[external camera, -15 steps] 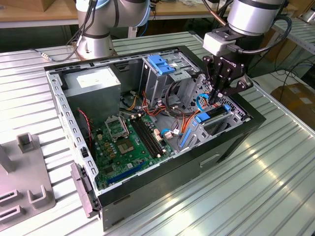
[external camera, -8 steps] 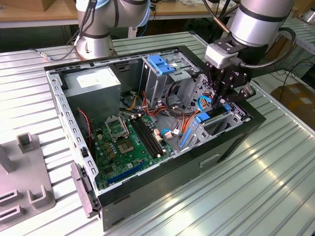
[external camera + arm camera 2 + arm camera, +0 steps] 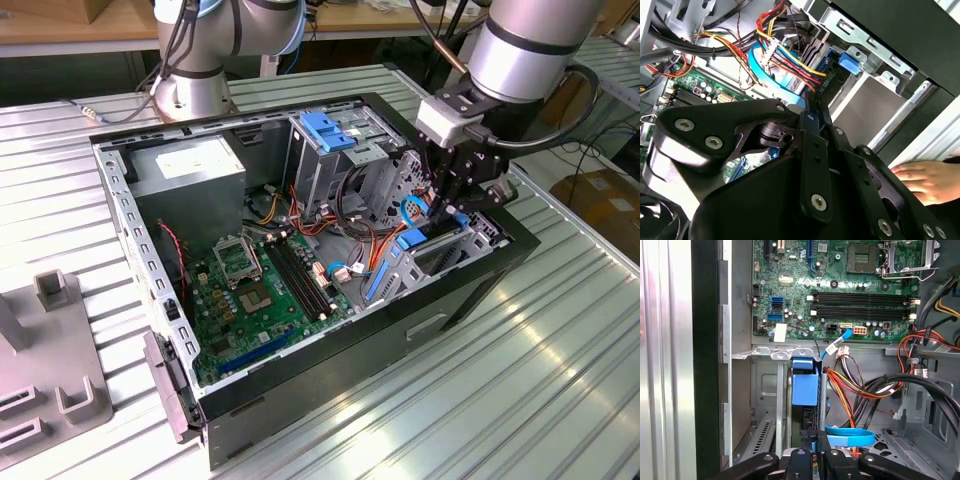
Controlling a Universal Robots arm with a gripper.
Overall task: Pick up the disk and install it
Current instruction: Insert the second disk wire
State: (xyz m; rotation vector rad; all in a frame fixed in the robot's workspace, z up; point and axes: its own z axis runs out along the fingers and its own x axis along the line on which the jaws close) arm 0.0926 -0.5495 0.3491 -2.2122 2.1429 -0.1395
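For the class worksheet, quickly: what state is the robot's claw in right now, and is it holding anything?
Claw: shut on the disk, gripping its edge as the disk stands on edge in the bay of the computer case.

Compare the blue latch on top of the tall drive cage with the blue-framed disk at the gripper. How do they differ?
The blue latch lies flat on top of the drive cage; the disk stands on edge, down in a slot. The latch sits apart from the arm; the disk sits directly at the gripper. The latch is up in the open; the disk is hemmed in by metal walls. Both show bright blue plastic.
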